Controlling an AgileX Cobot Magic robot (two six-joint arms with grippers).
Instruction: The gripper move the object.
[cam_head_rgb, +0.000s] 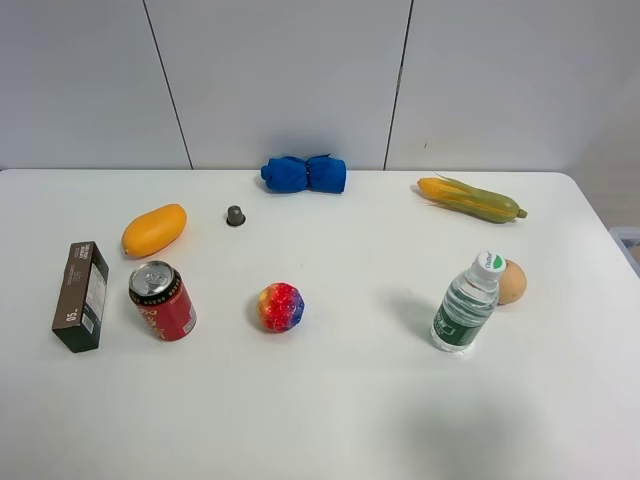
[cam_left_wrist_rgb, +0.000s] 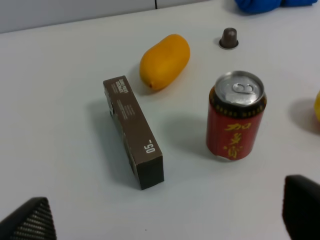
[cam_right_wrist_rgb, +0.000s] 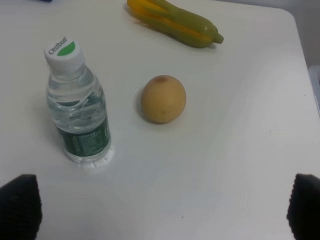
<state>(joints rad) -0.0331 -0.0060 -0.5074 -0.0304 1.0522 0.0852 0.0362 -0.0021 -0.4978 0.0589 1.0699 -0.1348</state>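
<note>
The dark brown carton (cam_head_rgb: 82, 296) with white print lies flat at the left of the white table, just left of a red soda can (cam_head_rgb: 161, 300). It also shows in the left wrist view (cam_left_wrist_rgb: 132, 129), with the can (cam_left_wrist_rgb: 236, 116) beside it. My left gripper (cam_left_wrist_rgb: 170, 220) is open and empty; its fingertips (cam_left_wrist_rgb: 30, 220) stand wide apart, short of the carton and not touching it. My right gripper (cam_right_wrist_rgb: 162, 210) is open and empty, near a water bottle (cam_right_wrist_rgb: 77, 105). Neither arm shows in the exterior high view.
A mango (cam_head_rgb: 154, 229) and a small dark capsule (cam_head_rgb: 235, 215) lie behind the can. A blue cloth (cam_head_rgb: 304, 173) sits at the back, a corn cob (cam_head_rgb: 470, 198) back right, a rainbow ball (cam_head_rgb: 280, 306) mid-table, a water bottle (cam_head_rgb: 466, 304) and a brown round fruit (cam_head_rgb: 510, 281) on the right.
</note>
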